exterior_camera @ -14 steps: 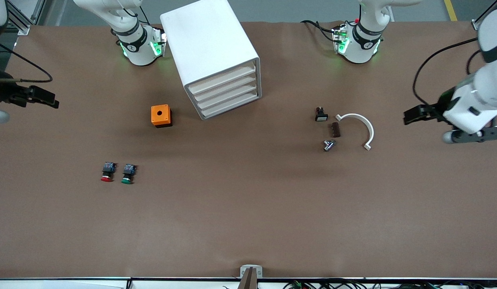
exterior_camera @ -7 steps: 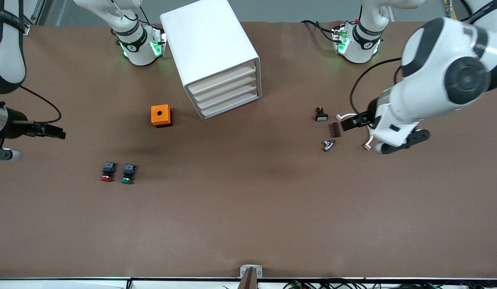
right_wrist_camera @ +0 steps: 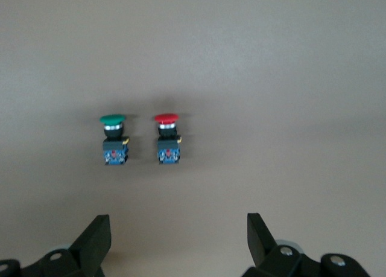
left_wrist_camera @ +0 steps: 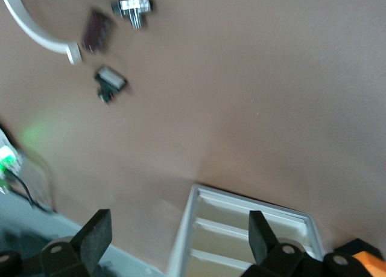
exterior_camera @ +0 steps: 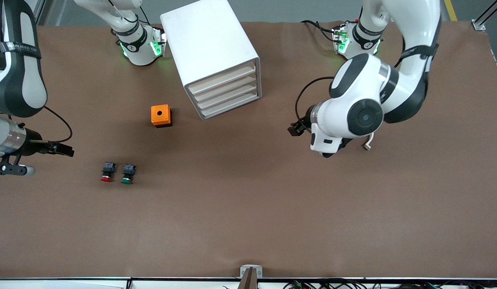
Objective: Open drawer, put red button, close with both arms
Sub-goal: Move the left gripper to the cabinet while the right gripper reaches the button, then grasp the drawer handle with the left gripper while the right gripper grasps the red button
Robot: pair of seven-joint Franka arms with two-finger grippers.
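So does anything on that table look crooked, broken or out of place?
Only the white drawer cabinet stands out: it sits skewed, its front turned toward the left arm's end of the table. Its drawers are all shut. The red button and the green button lie neatly side by side. Nothing looks spilled or damaged.

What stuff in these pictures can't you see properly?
- Small parts under the left arm: the front view hides them beneath the arm; only the end of the white curved piece pokes out.
- Drawer cabinet: the left wrist view's edge cuts it off, so only some drawer fronts show.
- Left gripper: the front view shows just a dark tip past the wrist.
- Inside the drawers: all are shut in the front view.
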